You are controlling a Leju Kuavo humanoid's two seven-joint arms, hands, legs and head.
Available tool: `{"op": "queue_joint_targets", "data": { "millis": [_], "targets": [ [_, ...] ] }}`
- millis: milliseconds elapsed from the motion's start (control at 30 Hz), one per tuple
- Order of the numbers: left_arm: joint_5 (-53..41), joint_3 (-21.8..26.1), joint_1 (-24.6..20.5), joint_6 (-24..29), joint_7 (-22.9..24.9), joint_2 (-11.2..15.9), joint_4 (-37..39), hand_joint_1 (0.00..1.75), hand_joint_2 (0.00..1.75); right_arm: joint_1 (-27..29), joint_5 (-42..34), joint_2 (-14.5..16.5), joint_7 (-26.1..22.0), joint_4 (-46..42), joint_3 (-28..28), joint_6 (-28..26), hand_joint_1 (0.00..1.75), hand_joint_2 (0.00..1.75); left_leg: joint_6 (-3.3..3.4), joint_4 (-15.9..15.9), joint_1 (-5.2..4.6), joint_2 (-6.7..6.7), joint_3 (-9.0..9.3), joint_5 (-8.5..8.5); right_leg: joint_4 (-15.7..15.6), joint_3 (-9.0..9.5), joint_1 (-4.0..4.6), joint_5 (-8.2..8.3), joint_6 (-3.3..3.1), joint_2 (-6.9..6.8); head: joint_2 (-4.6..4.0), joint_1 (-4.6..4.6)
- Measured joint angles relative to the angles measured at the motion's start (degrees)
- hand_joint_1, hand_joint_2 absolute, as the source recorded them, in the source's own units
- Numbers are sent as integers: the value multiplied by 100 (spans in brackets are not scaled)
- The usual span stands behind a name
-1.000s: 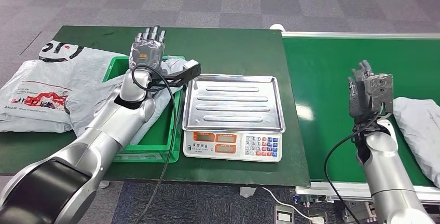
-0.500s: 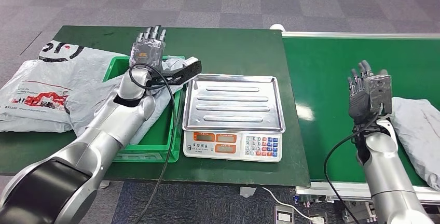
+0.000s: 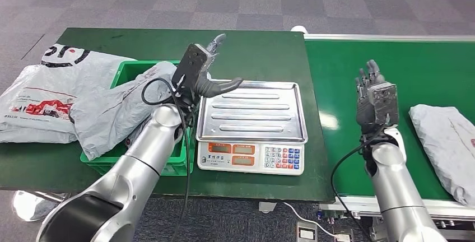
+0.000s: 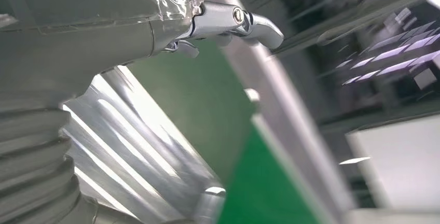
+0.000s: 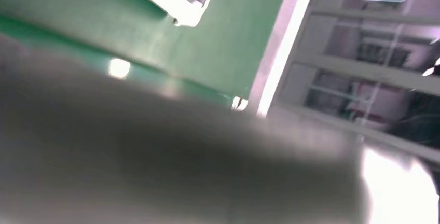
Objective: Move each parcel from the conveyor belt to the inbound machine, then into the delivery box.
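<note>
A crumpled grey parcel [image 3: 115, 107] lies in the green delivery box [image 3: 168, 166] and drapes over its left rim. My left hand [image 3: 203, 74] hovers at the left edge of the scale's steel tray [image 3: 252, 110], fingers spread and thumb pointing right, holding nothing. In the left wrist view the fingertips [image 4: 244, 21] reach past the ribbed tray [image 4: 129, 146], over the table's far edge. My right hand [image 3: 374, 99] stands upright over the green conveyor belt [image 3: 347, 74] with straight fingers and nothing in it. Another grey parcel [image 3: 448, 138] lies on the belt to its right, apart from it.
The scale [image 3: 252, 155] with its orange displays and keypad sits between box and belt. A white plastic bag with red print [image 3: 36, 99] lies at the table's left end. The belt's white frame [image 3: 386, 37] runs along the back. The right wrist view is blurred.
My left hand swung right from above the box to the tray's left edge and turned sideways. My right hand shifted left, away from the belt parcel, which also drifted left.
</note>
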Motion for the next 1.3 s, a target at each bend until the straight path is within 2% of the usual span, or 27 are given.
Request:
{"op": "queue_joint_targets", "data": {
  "millis": [167,367,500,767,1300],
  "targets": [
    [1148,-323,221,749,-417,-201,-11,0,175,-321,-134,370,-234,293,281,-108,0,175,-1,0,1,5,1,3,0,-2,1,1,-1,4,0,-1],
    [1610,-909,473,1214,-957,-252,12,0,175,-545,-154,678,-399,598,510,-209,0,175,1,0,1,-5,-1,5,0,2,0,1,-1,-7,0,-1],
    [1685,-1134,627,1268,-1006,-244,86,0,175,-583,-100,790,-476,770,554,-229,0,175,2,1,0,-5,-1,3,-1,1,-1,0,0,-5,0,-1],
    [1623,-1400,655,1291,-1004,-243,252,0,175,-567,-44,870,-501,957,554,-322,0,175,2,1,0,-4,-1,3,-1,-1,-1,0,0,-5,0,-1],
    [1451,-1578,663,1609,-1114,-243,335,0,175,-314,23,915,-428,921,554,-506,0,175,2,1,0,-2,-1,3,-1,-2,-1,0,0,-4,0,-1]
  ]
}}
